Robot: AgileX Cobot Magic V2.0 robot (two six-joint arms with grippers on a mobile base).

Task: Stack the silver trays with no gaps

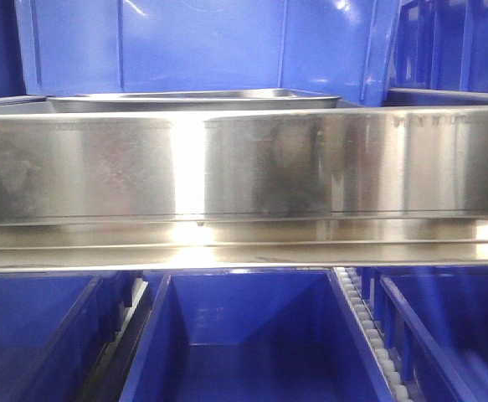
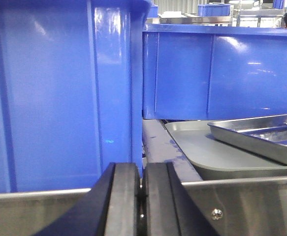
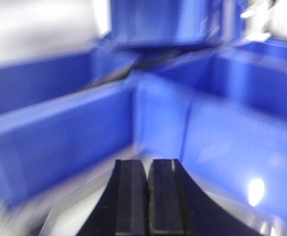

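Note:
In the left wrist view a silver tray (image 2: pixel 261 140) lies at the right, resting tilted on a wider, duller grey tray (image 2: pixel 207 156) with a rounded corner. The front view shows only a tray rim (image 1: pixel 193 99), just above the steel rail. My left gripper (image 2: pixel 142 194) is low in the frame, short of the rail and left of the trays, with its black pads together and nothing between them. My right gripper (image 3: pixel 147 196) is shut and empty too, in a blurred view of blue bins where no tray shows.
A long polished steel rail (image 1: pixel 244 167) with a screw (image 2: pixel 216 214) crosses in front of the trays. Blue plastic bins (image 2: pixel 49 93) stand close behind and left of the trays, another (image 2: pixel 222 73) behind them. More blue bins (image 1: pixel 244 343) sit below the rail.

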